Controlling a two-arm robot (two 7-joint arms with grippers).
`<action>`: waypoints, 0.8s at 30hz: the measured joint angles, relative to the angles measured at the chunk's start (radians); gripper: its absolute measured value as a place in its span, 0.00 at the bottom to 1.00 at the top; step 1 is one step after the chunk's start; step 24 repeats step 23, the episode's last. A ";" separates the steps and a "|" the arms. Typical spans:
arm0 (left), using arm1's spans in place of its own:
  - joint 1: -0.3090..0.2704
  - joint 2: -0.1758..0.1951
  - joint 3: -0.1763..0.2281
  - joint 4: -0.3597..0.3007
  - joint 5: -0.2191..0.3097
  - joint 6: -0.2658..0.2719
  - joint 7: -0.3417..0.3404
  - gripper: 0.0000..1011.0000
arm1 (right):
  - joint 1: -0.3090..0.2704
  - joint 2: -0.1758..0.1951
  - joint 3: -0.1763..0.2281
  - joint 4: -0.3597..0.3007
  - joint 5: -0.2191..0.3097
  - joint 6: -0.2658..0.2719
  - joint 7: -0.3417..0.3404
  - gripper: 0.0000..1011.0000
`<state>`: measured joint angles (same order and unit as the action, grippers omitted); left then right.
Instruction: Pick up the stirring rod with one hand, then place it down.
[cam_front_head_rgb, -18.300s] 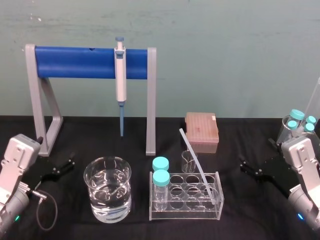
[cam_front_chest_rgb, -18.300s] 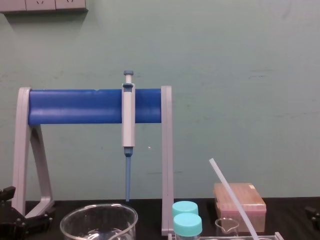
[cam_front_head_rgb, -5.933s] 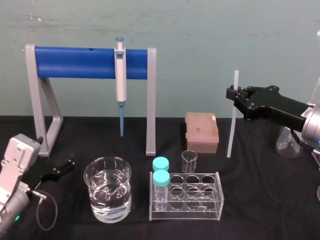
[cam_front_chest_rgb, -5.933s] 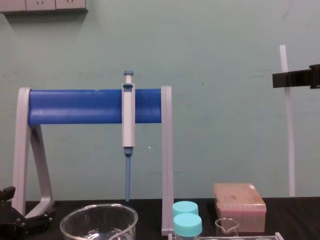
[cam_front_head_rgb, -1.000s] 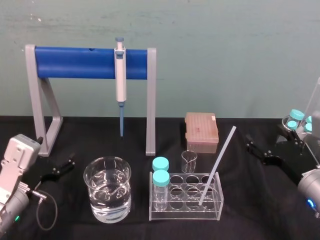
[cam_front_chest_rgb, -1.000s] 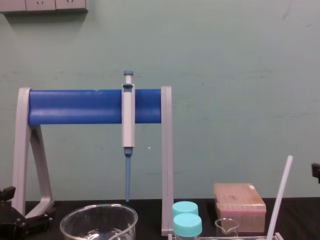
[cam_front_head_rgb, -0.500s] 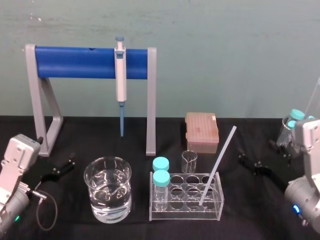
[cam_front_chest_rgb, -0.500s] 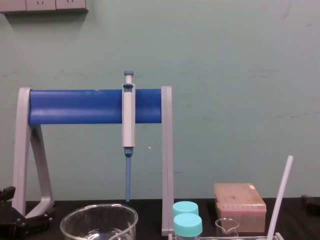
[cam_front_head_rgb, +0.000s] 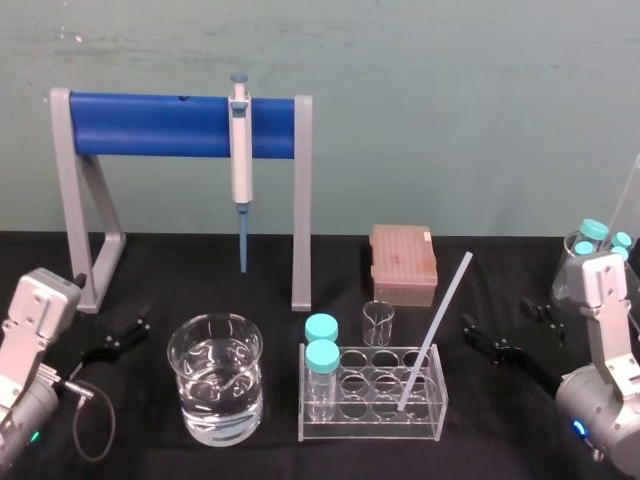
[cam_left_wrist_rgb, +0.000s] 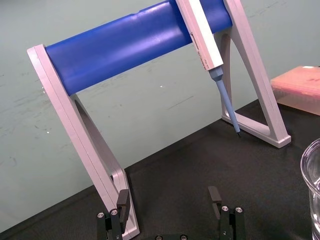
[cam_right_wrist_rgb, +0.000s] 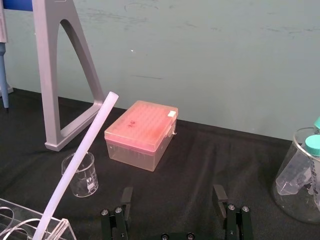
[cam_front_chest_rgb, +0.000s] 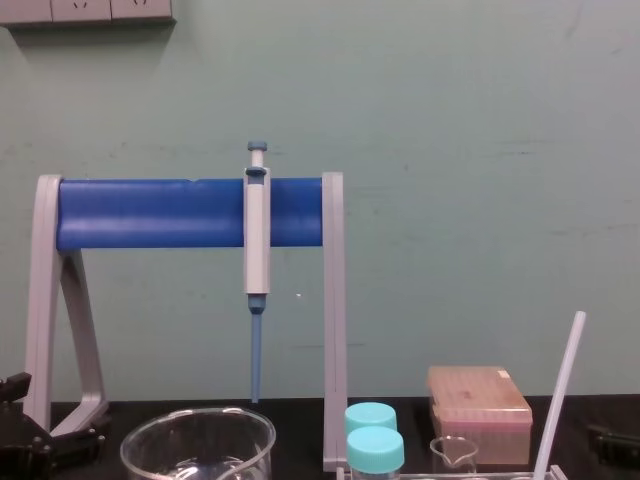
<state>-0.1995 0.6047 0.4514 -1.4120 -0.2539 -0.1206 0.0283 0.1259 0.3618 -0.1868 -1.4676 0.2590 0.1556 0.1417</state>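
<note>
My left gripper (cam_front_head_rgb: 118, 338) sits parked low at the table's left edge, fingers spread and empty, exactly where it has been all along. The pipette (cam_front_head_rgb: 240, 150) hangs on its stand and the water beaker (cam_front_head_rgb: 215, 390) is untouched. Right of them, the stirring rod (cam_front_head_rgb: 435, 330) stands with its foot in a hole toward the right end of the clear tube rack (cam_front_head_rgb: 368, 432), its top leaning out to the right. It has not stirred over the last second, though a few seconds ago I was holding it upright in the air. My right gripper (cam_front_head_rgb: 497, 316) has let go and drawn back low over the table, just to the right of the rod and clear of it, its fingers (cam_right_wrist_rgb: 218, 194) wide apart with nothing between them. I judge the lift and the put-down both done; only settling this arm remains.
</note>
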 joint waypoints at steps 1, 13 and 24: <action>0.000 0.000 0.000 0.000 0.000 0.000 0.000 0.99 | 0.000 0.000 0.000 -0.001 0.000 0.000 0.000 0.99; 0.000 0.000 0.000 0.000 0.000 0.000 0.000 0.99 | -0.002 0.002 0.001 -0.007 0.002 -0.001 -0.004 0.99; 0.000 0.000 0.000 0.000 0.000 0.000 0.000 0.99 | -0.003 0.003 0.002 -0.009 0.003 -0.002 -0.006 0.99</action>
